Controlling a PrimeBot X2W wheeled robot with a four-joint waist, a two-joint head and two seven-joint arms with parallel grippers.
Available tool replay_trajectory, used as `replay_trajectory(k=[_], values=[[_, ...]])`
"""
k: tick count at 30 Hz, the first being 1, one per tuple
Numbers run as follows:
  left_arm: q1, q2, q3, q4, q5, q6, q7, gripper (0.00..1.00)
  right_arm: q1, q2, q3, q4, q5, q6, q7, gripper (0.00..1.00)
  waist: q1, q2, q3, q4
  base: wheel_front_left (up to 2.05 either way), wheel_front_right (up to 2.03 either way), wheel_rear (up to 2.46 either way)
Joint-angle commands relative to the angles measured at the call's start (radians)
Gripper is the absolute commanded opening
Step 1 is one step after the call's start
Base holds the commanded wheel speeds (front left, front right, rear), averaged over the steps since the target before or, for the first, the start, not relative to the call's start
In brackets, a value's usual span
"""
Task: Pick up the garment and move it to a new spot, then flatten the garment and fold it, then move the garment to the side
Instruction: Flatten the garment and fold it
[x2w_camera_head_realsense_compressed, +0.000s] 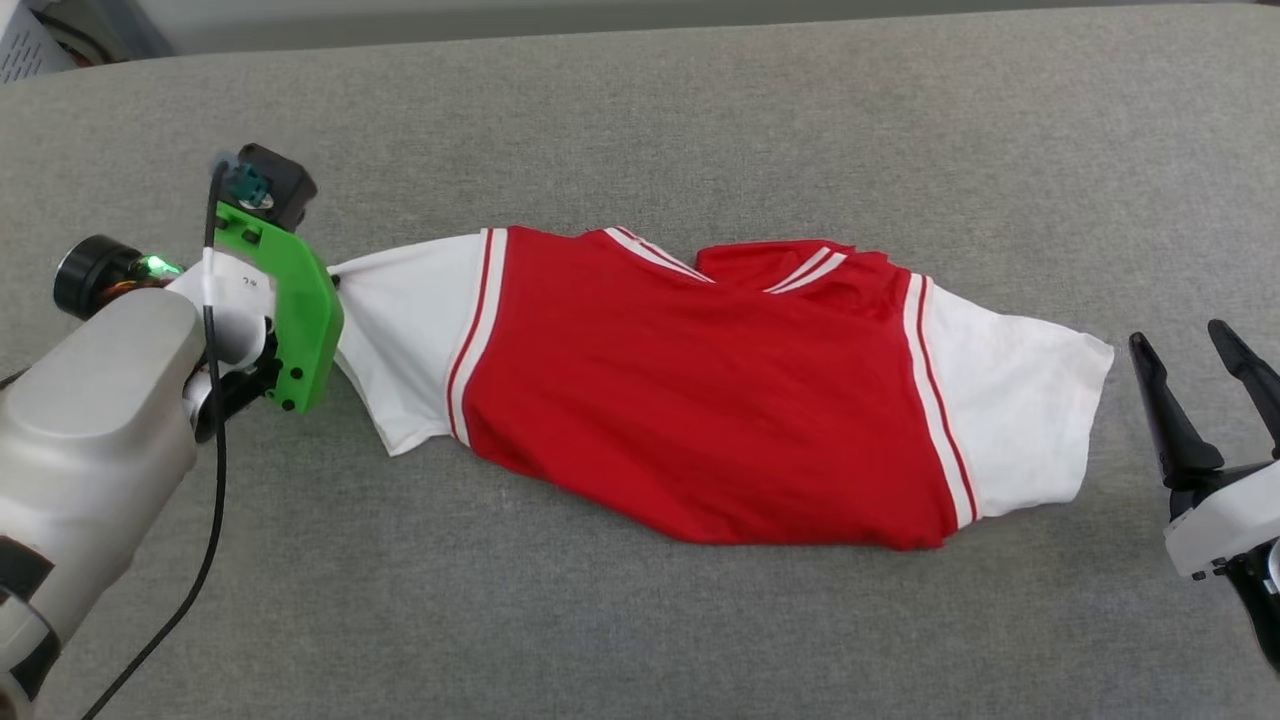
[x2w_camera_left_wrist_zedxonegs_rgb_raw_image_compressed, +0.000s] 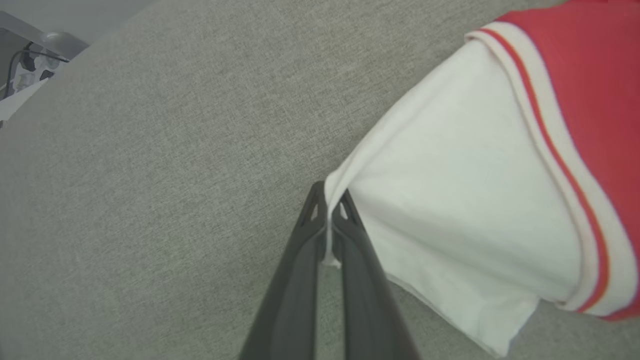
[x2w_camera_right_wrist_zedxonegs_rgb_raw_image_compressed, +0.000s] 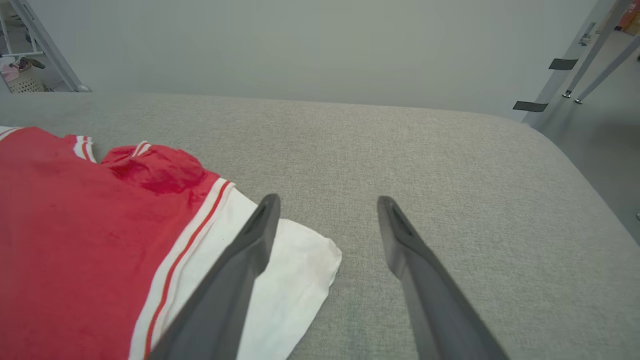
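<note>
The garment (x2w_camera_head_realsense_compressed: 700, 400) lies spread across the middle of the grey padded surface (x2w_camera_head_realsense_compressed: 640, 620), its sleeves toward 9 and 3 o'clock. The left gripper (x2w_camera_left_wrist_zedxonegs_rgb_raw_image_compressed: 327, 207) is clenched on the garment's white edge at 9 o'clock. The right gripper (x2w_camera_head_realsense_compressed: 1182, 338) stands released at 3 o'clock, just beside the garment and apart from it. A pale basket (x2w_camera_right_wrist_zedxonegs_rgb_raw_image_compressed: 22, 80) sits far off at 10 o'clock in the right wrist view, its contents too small to tell.
</note>
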Motion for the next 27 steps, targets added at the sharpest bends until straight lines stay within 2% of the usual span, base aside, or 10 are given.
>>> replay_trajectory(k=[1, 5, 6, 7, 13, 17, 21, 22, 23, 27], values=[[0.009, -0.015, 0.003, 0.033, -0.014, 0.004, -0.012, 0.0, -0.007, -0.004, -0.001, 0.005, 0.01, -0.001, -0.007, 1.0, 0.0, 0.0, 0.016, -0.015, 0.0, 0.0, 0.0], [0.041, -0.049, 0.001, 0.12, -0.032, 0.003, -0.044, 0.0, -0.021, -0.012, 0.002, 0.012, 0.014, -0.001, -0.004, 1.0, 0.0, 0.0, 0.022, -0.021, 0.0, 0.0, 0.0], [0.044, -0.055, -0.001, 0.132, -0.034, 0.002, -0.054, 0.31, -0.025, -0.015, 0.003, 0.013, 0.015, -0.001, -0.002, 1.0, 0.0, 0.0, 0.021, -0.021, 0.0, 0.0, 0.0], [0.044, -0.063, -0.003, 0.143, -0.032, 0.002, -0.073, 1.0, -0.031, -0.022, 0.002, 0.013, 0.015, -0.001, 0.0, 1.0, 0.0, 0.0, 0.018, -0.017, 0.0, 0.0, 0.0], [0.02, -0.081, -0.005, 0.168, 0.016, 0.001, -0.273, 1.0, -0.063, -0.072, 0.008, 0.005, 0.03, -0.001, 0.038, 1.0, 0.0, 0.0, -0.023, 0.013, 0.0, 0.0, 0.0], [0.028, -0.088, 0.021, 0.156, 0.029, 0.016, -0.432, 1.0, -0.087, -0.145, 0.035, -0.007, 0.085, -0.001, 0.118, 1.0, 0.0, 0.0, -0.055, 0.036, 0.0, 0.0, 0.0], [0.044, -0.081, 0.057, 0.11, 0.04, 0.069, -0.524, 1.0, -0.113, -0.237, 0.062, -0.021, 0.181, -0.001, 0.272, 1.0, 0.0, 0.0, -0.07, 0.062, 0.0, 0.0, 0.0], [0.051, -0.078, 0.07, 0.086, 0.044, 0.086, -0.534, 1.0, -0.117, -0.264, 0.077, -0.023, 0.216, -0.001, 0.332, 1.0, 0.0, 0.0, -0.072, 0.071, 0.0, 0.0, 0.0], [0.068, -0.069, 0.098, 0.034, 0.054, 0.121, -0.544, 1.0, -0.126, -0.311, 0.101, -0.024, 0.276, -0.001, 0.451, 1.0, 0.0, 0.0, -0.072, 0.084, 0.0, 0.0, 0.0], [0.123, -0.043, 0.175, -0.117, 0.104, 0.197, -0.547, 1.0, -0.16, -0.371, 0.141, -0.02, 0.369, -0.001, 0.669, 1.0, 0.0, 0.0, -0.061, 0.104, 0.0, 0.0, 0.0]])
